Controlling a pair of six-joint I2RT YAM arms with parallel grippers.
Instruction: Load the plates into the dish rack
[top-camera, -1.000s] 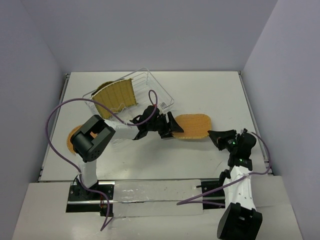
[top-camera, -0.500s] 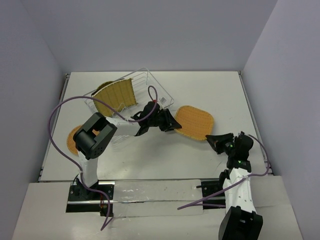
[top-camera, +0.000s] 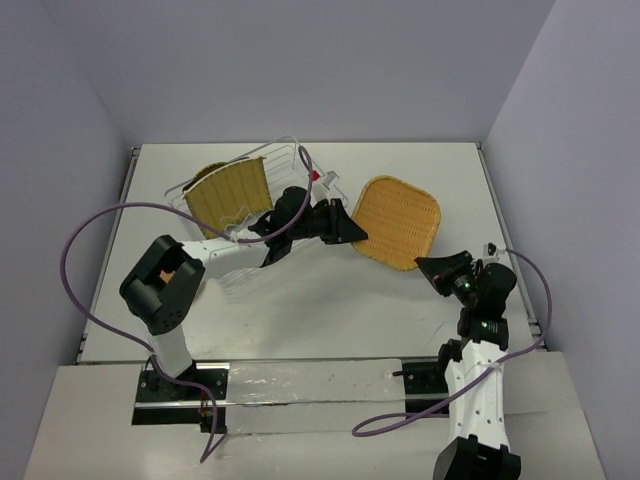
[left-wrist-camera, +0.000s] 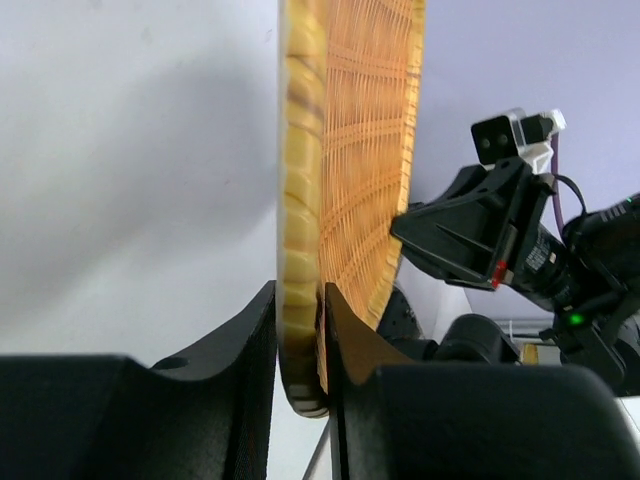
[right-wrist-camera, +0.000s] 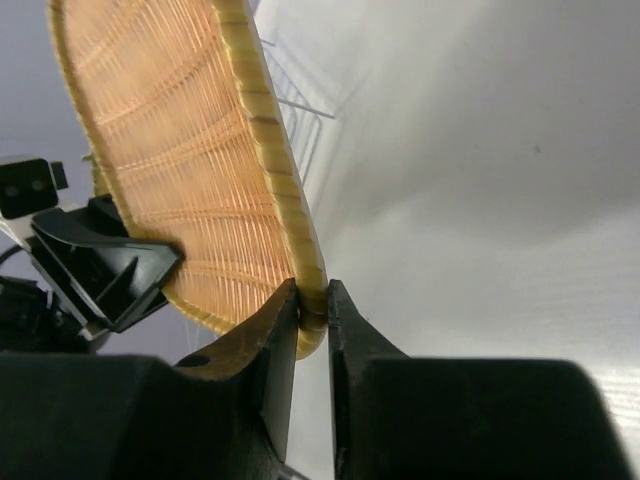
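Note:
A rounded-square orange woven plate (top-camera: 398, 222) hangs tilted above the table, right of the wire dish rack (top-camera: 300, 165). My left gripper (top-camera: 352, 234) is shut on its left rim, and the rim (left-wrist-camera: 300, 240) sits pinched between the fingers of that gripper (left-wrist-camera: 300, 300). My right gripper (top-camera: 432, 268) is shut on the plate's near right rim, which shows clamped in the right gripper (right-wrist-camera: 312, 300) under the woven face (right-wrist-camera: 170, 170). A square yellow bamboo plate (top-camera: 234, 192) stands upright in the rack, and another orange woven plate lies on the table, mostly hidden under my left arm.
The rack stands at the back left of the white table (top-camera: 400, 320), and its wires (right-wrist-camera: 295, 105) show behind the held plate. The left arm's purple cable (top-camera: 90, 235) loops over the table's left side. Grey walls close in the back and both sides.
The plate was held above the table by the right gripper, with the left jaws open at its edge. The left gripper has shut on the rim, and both arms have raised and tilted the plate toward the back.

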